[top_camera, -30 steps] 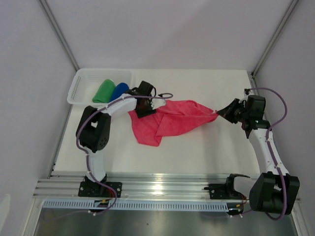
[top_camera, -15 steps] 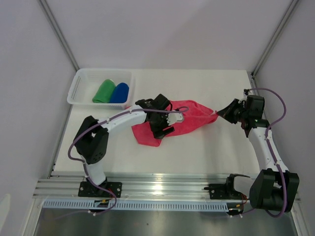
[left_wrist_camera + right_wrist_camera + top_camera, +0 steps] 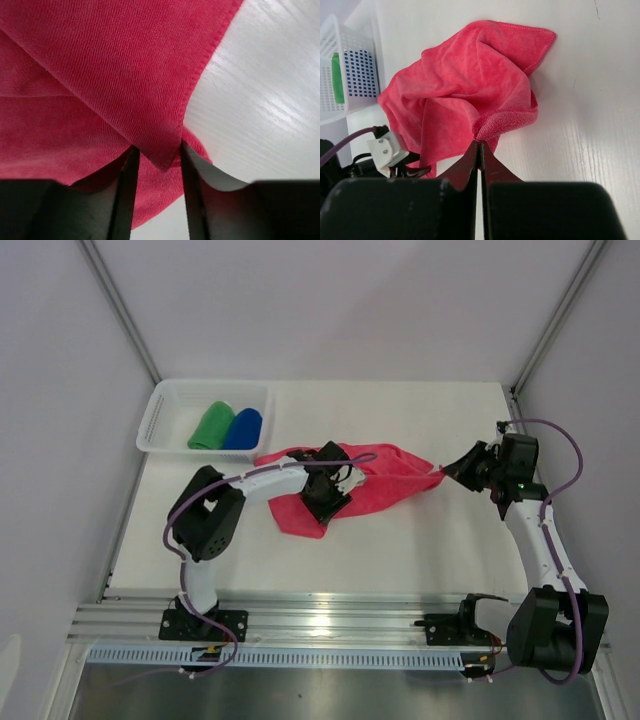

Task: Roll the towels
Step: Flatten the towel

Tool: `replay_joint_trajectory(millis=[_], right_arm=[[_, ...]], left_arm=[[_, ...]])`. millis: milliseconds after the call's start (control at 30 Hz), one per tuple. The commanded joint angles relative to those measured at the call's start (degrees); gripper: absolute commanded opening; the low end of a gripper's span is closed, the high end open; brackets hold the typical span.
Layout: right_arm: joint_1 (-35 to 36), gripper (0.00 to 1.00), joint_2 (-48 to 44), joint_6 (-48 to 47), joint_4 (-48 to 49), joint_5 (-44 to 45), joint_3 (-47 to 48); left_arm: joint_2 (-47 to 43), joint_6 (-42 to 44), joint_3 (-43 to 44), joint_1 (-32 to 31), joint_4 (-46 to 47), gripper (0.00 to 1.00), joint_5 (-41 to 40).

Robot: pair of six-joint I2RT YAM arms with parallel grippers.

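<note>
Three towels (pink-red [image 3: 385, 475], green [image 3: 210, 427], blue [image 3: 243, 427]), one basket [image 3: 156, 426] — two arms [image 3: 255, 482] [image 3: 541, 540]

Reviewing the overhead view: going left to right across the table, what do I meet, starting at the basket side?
white basket, at its left wall → green towel → blue towel → pink-red towel → right arm's fingers, shut on that towel's corner.

Red towel [image 3: 395, 475]: unrolled, crumpled and folded over itself, mid-table. Right corner drawn out to a point; near-left part lies flat. Stitched hem along edge. Green towel [image 3: 211, 426] and blue towel [image 3: 243, 428]: rolled, side by side in basket [image 3: 160, 410] at far left, green leftmost.
</note>
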Motion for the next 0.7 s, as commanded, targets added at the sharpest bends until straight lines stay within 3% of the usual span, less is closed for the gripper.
replay_joint_trajectory(millis=[0, 67, 100, 233, 333, 433, 500, 533, 667], right_arm=[[-0.5, 0.0, -1.4, -1.5, -0.2, 1.2, 1.7], [-1.1, 0.0, -1.5, -1.7, -0.2, 1.2, 2.7], [-2.1, 0.0, -1.6, -1.9, -0.5, 1.2, 3.4], [-3.5, 0.0, -1.7, -3.3, -3.4, 0.5, 11.0], [-2.1, 0.0, -2.2, -4.6, -5.0, -1.0, 18.7], [1.4, 0.0, -3.5, -5.6, -5.2, -1.5, 24.7], [3.6, 0.0, -4.3, -5.7, -5.3, -1.0, 28.2], [6.0, 0.0, -4.6, -5.9, -5.2, -0.7, 29.1], [11.7, 0.0, -5.3, -4.5, -4.2, -0.2, 29.6]], left_arm=[[2.6, -1.2, 0.2, -0.1, 2.0, 0.38, -1.4], [3.1, 0.0, 0.5, 0.3, 1.8, 0.18, -2.6], [2.6, 0.6, 0.9, 0.6, 1.5, 0.01, -2.7], [-3.5, 8.9, 4.5, 4.9, -1.5, 0.01, -4.1], [-10.4, 14.6, 10.1, 10.4, -8.1, 0.01, 4.9], [-15.9, 28.8, 14.6, 13.1, -19.4, 0.01, 11.4], [-19.1, 35.2, 15.5, 14.0, -27.2, 0.01, 12.5], [-22.0, 41.2, 15.2, 14.7, -29.3, 0.01, 12.3], [-25.9, 50.9, 13.0, 16.5, -34.6, 0.01, 8.7]])
